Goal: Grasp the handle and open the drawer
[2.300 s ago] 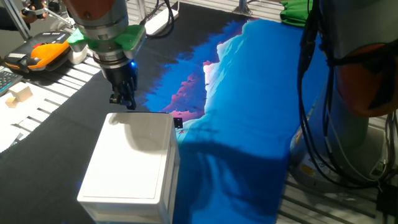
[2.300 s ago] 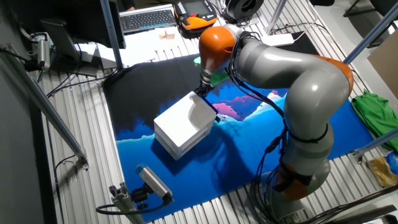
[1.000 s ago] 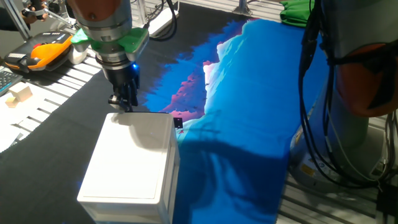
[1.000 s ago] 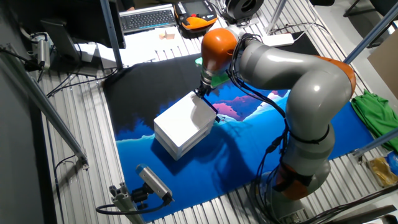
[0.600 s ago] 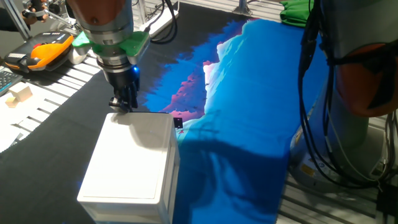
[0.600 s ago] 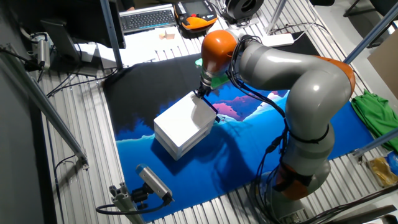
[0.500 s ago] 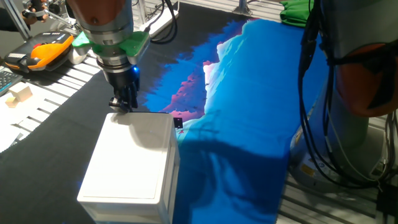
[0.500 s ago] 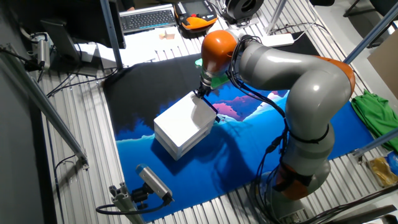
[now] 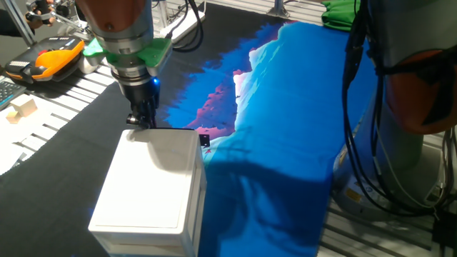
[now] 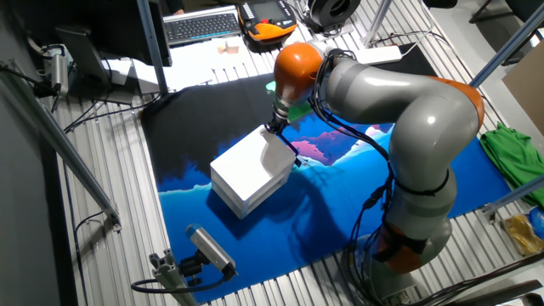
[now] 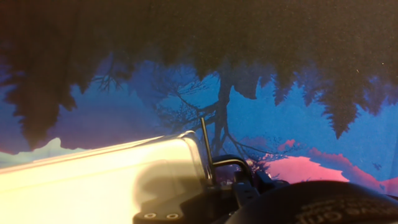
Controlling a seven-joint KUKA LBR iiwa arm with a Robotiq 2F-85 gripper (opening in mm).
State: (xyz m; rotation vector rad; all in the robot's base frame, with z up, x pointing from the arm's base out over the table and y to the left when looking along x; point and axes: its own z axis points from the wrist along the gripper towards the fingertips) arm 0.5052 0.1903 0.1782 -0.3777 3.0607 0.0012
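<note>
The white drawer unit point(image 9: 153, 187) stands on the dark cloth; it also shows in the other fixed view point(image 10: 249, 170). The drawer's narrow front face is on the unit's far side and mostly hidden. The handle's dark bar shows along the far top edge, with its small black end piece point(image 9: 205, 140) at the far right corner. In the hand view the handle point(image 11: 205, 149) is a thin dark bar running up beside the pale drawer face point(image 11: 112, 177). My gripper point(image 9: 141, 120) points down at the unit's far left top edge, at the handle's level point(image 10: 274, 127). Its fingertips are hidden, so I cannot tell the jaw state.
The table carries a black, blue and pink printed cloth point(image 9: 285, 121). An orange device point(image 9: 46, 63) and a small wooden block point(image 9: 21, 108) lie at the far left. The arm's base and cables point(image 9: 400, 143) stand at the right.
My gripper has shifted slightly down against the unit's far top edge since 2.3 s ago. It has been nearly still over the last second. The drawer has not moved.
</note>
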